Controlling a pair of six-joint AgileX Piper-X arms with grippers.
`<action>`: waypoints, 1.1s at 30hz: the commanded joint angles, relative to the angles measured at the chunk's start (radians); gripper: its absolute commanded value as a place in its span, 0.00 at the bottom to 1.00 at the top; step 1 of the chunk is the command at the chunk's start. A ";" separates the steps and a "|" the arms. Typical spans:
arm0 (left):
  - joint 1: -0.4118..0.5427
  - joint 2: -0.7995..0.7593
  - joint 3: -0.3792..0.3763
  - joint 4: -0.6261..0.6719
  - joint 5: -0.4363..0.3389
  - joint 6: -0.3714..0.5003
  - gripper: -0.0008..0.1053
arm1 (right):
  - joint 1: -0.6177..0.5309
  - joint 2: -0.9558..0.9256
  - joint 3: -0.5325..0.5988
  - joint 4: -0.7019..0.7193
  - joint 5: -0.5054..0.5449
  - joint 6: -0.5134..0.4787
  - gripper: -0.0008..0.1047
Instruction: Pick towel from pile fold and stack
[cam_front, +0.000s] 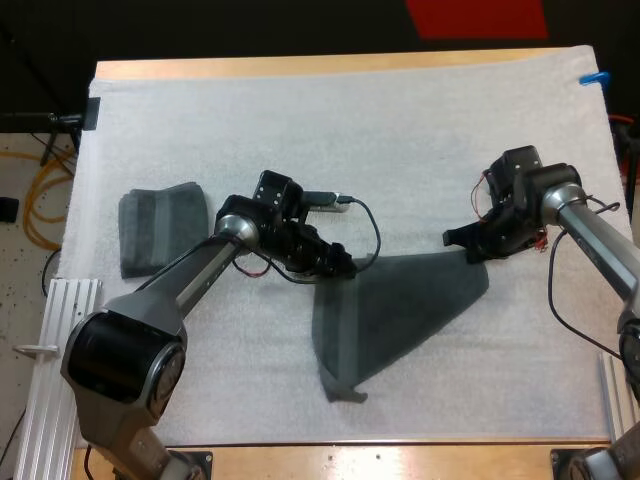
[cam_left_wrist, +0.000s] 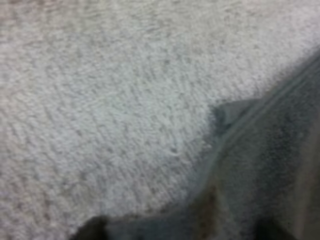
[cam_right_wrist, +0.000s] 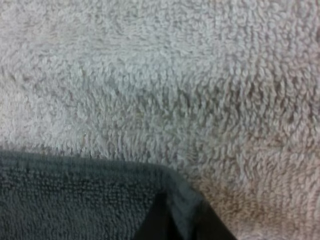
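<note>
A dark grey-green towel (cam_front: 390, 310) lies half spread on the white mat (cam_front: 350, 130), tapering toward the near edge with a curled tip. My left gripper (cam_front: 345, 267) is low at its far left corner, open just above that corner. My right gripper (cam_front: 462, 243) pinches the far right corner. In the left wrist view the towel's hemmed edge (cam_left_wrist: 270, 175) runs close beside bare mat. In the right wrist view the towel's corner (cam_right_wrist: 75, 200) wraps around a dark fingertip (cam_right_wrist: 155, 225) just above the mat.
A folded towel (cam_front: 160, 228) rests at the left side of the mat. Aluminium rails (cam_front: 60, 330) run along the table's left edge. Bare mat stretches across the far half and along the near edge.
</note>
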 joint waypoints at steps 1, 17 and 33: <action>-0.006 0.015 0.008 0.034 -0.031 -0.010 0.37 | 0.002 -0.012 -0.001 0.004 -0.003 -0.012 0.01; 0.007 -0.265 -0.036 0.016 -0.121 0.036 0.01 | 0.003 -0.216 -0.001 -0.024 -0.010 -0.017 0.01; 0.026 -0.627 -0.230 0.244 -0.130 0.071 0.01 | 0.241 -0.655 -0.176 0.007 0.195 -0.004 0.01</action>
